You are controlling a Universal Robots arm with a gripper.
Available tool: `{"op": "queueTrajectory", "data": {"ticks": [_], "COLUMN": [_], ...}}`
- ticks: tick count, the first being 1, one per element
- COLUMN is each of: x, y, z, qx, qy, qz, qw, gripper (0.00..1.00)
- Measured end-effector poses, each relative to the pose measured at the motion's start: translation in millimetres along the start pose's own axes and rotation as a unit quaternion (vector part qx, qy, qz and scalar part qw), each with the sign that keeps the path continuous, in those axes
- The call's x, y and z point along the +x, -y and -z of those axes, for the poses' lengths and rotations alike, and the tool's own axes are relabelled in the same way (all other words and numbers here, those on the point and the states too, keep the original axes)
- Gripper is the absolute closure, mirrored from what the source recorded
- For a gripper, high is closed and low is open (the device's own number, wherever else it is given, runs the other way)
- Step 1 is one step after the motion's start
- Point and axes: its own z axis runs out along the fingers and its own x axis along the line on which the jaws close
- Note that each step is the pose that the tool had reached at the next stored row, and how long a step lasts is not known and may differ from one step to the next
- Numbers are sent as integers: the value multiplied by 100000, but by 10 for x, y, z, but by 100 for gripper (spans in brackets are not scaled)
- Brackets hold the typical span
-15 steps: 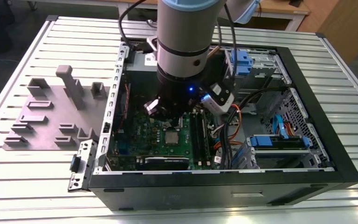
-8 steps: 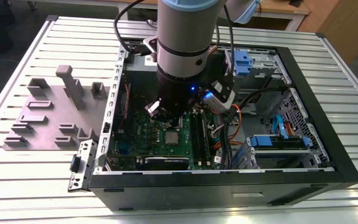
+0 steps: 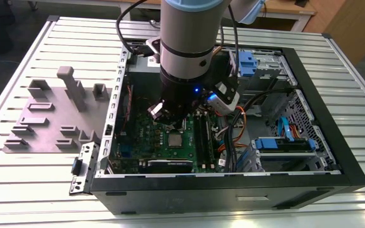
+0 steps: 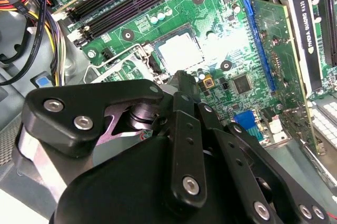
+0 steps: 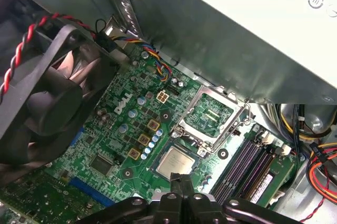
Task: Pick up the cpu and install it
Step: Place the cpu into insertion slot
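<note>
— On the exterior view's left, what lies on the table (image 3: 17, 180)?

— One grey tray (image 3: 55, 118) with raised blocks. It sits just beside the open case (image 3: 233, 194).

— Inside the case?

— The motherboard (image 3: 163, 149) lies flat on the case floor. The cpu (image 3: 175, 138) rests on it, silver face up, near the board's middle. In the first wrist view the cpu (image 5: 176, 162) sits square in its socket. The frame (image 5: 221, 99) is tilted up and open just beside it, and a black fan (image 5: 47, 92) stands well apart.

— The tool?

— The arm (image 3: 186, 47) reaches straight down into the case, over the board. The gripper (image 5: 182, 177) has its fingers pressed together, narrow, with nothing between them. The tips hang over one edge of the cpu; I cannot tell whether they touch it. The second wrist view agrees: the fingers (image 4: 187, 79) are closed and the cpu (image 4: 179, 50) lies bare beyond them.

— Further right?

— Memory slots (image 5: 247, 166) run beside the socket. Cables (image 3: 233, 142) follow, then a blue drive bay (image 3: 284, 144) on the exterior view's right of the case.
</note>
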Motion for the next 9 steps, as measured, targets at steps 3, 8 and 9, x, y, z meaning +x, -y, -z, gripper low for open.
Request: {"op": "queueTrajectory", "data": {"ticks": [3, 8, 9], "x": [0, 0, 0], "y": [0, 0, 0], "z": [0, 1, 0], "qx": [0, 0, -3], "qy": [0, -24, -32], "qz": [7, 1101, 1567], "qw": [100000, 99994, 99988], "gripper": [89, 89, 89]}}
